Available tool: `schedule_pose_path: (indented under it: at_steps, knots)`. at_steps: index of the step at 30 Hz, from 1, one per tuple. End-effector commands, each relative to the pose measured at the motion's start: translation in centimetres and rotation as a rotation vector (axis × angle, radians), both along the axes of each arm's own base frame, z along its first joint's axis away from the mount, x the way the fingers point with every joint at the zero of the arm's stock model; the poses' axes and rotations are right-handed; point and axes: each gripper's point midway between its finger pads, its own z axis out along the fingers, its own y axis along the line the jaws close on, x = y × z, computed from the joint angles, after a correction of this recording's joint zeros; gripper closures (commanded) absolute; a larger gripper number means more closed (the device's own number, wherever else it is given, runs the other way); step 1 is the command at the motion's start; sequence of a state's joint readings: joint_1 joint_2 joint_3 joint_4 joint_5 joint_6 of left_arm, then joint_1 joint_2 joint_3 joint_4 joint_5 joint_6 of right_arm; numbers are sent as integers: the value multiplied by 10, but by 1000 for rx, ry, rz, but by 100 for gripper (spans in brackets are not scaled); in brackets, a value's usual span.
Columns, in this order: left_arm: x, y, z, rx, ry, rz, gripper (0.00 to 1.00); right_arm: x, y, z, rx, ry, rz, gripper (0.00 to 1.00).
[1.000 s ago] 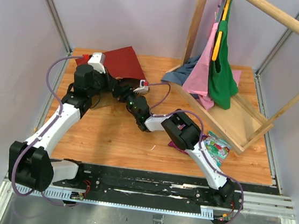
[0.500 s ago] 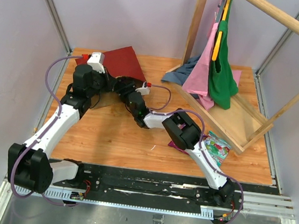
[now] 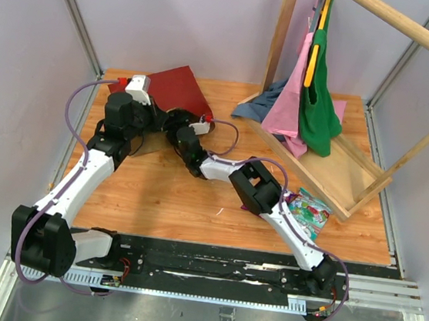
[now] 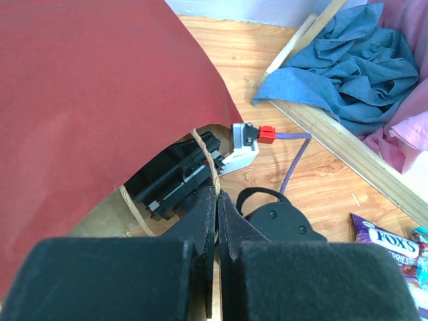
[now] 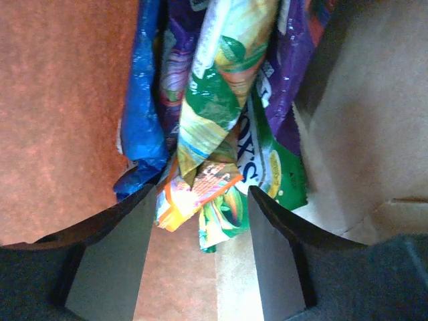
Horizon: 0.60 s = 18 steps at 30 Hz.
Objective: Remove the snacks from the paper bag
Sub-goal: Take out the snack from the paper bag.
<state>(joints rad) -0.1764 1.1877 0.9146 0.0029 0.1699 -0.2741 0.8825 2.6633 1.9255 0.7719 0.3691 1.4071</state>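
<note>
Care: close your wide right claw [image 5: 202, 195] squarely on the glossy orange packet [image 5: 208, 182], left claw [image 4: 215, 200] clamped on the dark-red paper bag [image 4: 87, 87].

Looks like a robotics lab cell. Shows in plain pale panels [image 3: 184, 18] and metal posts [image 3: 76, 17] boxing in a wooden counter [image 3: 164, 193], two arms [image 3: 80, 180] bolted to a black rail [image 3: 187, 263] at the near edge, purple cable [image 3: 72, 105] looped beside the left one.

Dark red paper bag [image 3: 178, 88] is hiding right fingers [image 5: 110, 261] from overhead; glossy snack packets [image 5: 221, 100] are being cropped above.
</note>
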Motion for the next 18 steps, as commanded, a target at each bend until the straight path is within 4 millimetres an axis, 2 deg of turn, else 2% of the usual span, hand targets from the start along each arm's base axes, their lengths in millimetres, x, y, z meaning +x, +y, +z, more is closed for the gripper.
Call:
schedule_pose_path:
  at_steps: [1,12,15,18]
  knots:
    - [1,-3,31,-18,-80,-16,100,15,-3,-22,-17,50,-42,42]
    - [4,-6,27,-21,-62,-24,99,26,7,-27,26,62,-74,46]
    - [5,-7,25,-22,-58,-27,100,27,8,-28,35,64,-76,51]
    - [6,-7,25,-20,-56,-27,100,28,7,-29,43,64,-80,60]
